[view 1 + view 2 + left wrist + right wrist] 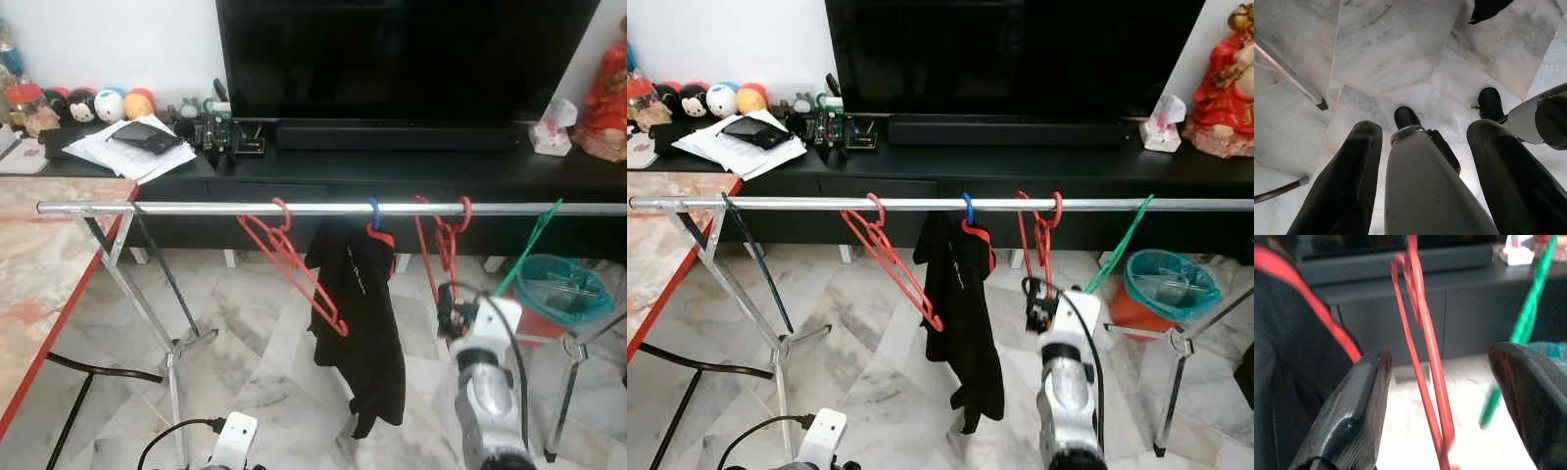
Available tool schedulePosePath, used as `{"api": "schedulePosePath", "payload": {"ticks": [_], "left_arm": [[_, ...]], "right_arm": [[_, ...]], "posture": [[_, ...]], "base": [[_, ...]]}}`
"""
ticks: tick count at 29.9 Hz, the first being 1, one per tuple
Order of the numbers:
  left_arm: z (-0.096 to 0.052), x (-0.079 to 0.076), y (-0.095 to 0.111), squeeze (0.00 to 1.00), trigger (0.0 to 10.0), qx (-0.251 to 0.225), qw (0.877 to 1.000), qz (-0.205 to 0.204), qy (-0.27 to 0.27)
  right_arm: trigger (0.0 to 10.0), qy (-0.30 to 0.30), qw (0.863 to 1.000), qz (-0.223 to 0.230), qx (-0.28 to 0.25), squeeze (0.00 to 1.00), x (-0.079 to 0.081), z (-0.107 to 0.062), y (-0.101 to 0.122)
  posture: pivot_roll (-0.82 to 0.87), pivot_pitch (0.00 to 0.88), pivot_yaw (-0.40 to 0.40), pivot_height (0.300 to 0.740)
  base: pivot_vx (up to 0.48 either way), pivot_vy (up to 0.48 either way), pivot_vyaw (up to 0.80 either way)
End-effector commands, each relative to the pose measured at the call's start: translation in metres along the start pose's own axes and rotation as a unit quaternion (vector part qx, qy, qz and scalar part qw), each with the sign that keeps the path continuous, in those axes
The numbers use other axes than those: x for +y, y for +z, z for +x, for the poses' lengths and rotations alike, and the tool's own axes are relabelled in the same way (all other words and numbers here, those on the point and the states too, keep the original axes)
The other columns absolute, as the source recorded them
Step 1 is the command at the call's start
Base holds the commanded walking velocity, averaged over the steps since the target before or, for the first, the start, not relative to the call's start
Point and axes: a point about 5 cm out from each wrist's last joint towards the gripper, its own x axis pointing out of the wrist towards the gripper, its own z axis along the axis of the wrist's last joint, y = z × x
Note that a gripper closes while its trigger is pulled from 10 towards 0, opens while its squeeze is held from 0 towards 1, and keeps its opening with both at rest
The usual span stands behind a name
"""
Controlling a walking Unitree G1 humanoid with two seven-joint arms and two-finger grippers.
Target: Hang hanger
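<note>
A silver clothes rail (196, 208) runs across the view at chest height. On it hang a tilted red hanger (294, 259), a black garment (361, 313) on a blue-hooked hanger, a second red hanger (441, 240) and a slanted green hanger (529, 250). My right gripper (451, 313) is raised just below the second red hanger. In the right wrist view the right gripper (1442, 367) is open, and the red hanger's wires (1427, 357) pass between its fingers without touching them. My left gripper (1422, 132) hangs low, open, pointing at the floor.
A black TV console (411, 171) with a large TV stands behind the rail. A marble-topped table (39, 264) with a red edge is at the left. A teal basket (563, 289) sits at the right by the rack's leg (563, 392). The left rack legs (162, 333) and a black cable (98, 370) cross the marble floor.
</note>
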Motion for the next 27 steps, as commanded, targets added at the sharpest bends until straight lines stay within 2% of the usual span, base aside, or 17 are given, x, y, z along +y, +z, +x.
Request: {"api": "schedulePosePath", "payload": {"ticks": [1, 4, 8, 10, 12, 14, 21, 27], "left_arm": [[0.000, -0.001, -0.004, 0.00, 10.0, 0.009, 1.000, 0.007, -0.001], [0.000, -0.001, -0.005, 0.00, 10.0, 0.009, 1.000, 0.007, 0.001], [0.000, -0.001, -0.004, 0.00, 10.0, 0.010, 1.000, 0.008, 0.000], [0.000, -0.001, -0.003, 0.00, 10.0, 0.008, 1.000, 0.009, 0.000], [0.000, -0.001, -0.003, 0.00, 10.0, 0.008, 1.000, 0.009, 0.000], [0.000, 0.000, -0.002, 0.00, 10.0, 0.010, 1.000, 0.018, 0.003], [0.000, 0.001, -0.001, 0.00, 10.0, 0.009, 1.000, 0.011, 0.009], [0.000, 0.001, -0.002, 0.00, 10.0, 0.009, 1.000, 0.009, 0.011]], "right_arm": [[10.0, 0.004, 1.000, -0.007, 0.009, 0.00, 0.002, -0.003, -0.004], [10.0, 0.009, 0.999, -0.015, 0.042, 0.00, 0.004, -0.013, -0.019], [10.0, 0.013, 0.998, -0.019, 0.066, 0.00, 0.005, -0.018, -0.028], [10.0, 0.005, 0.988, -0.026, 0.153, 0.00, 0.003, -0.027, -0.052], [10.0, 0.005, 0.988, -0.026, 0.153, 0.00, 0.003, -0.027, -0.052], [10.0, -0.005, 0.977, -0.018, 0.211, 0.00, 0.002, -0.032, -0.065], [10.0, -0.018, 0.965, -0.004, 0.263, 0.00, 0.000, -0.036, -0.075], [10.0, -0.009, 0.949, -0.011, 0.314, 0.00, -0.001, -0.046, -0.087]], "posture": [[-0.01, 0.000, -0.023, 0.740], [-0.02, 0.000, -0.023, 0.740], [-0.01, 0.000, -0.024, 0.740], [-0.02, 0.000, -0.023, 0.740], [-0.02, 0.000, -0.023, 0.740], [-0.02, 0.000, -0.023, 0.740], [-0.02, 0.000, -0.020, 0.740], [-0.01, 0.000, -0.018, 0.740]], "base": [[0.000, 0.000, 0.00], [0.000, 0.000, 0.00], [0.000, 0.000, 0.00], [0.000, 0.000, 0.00], [0.000, 0.000, 0.00], [0.000, 0.000, 0.00], [0.000, 0.000, 0.00], [0.000, 0.000, 0.00]]}}
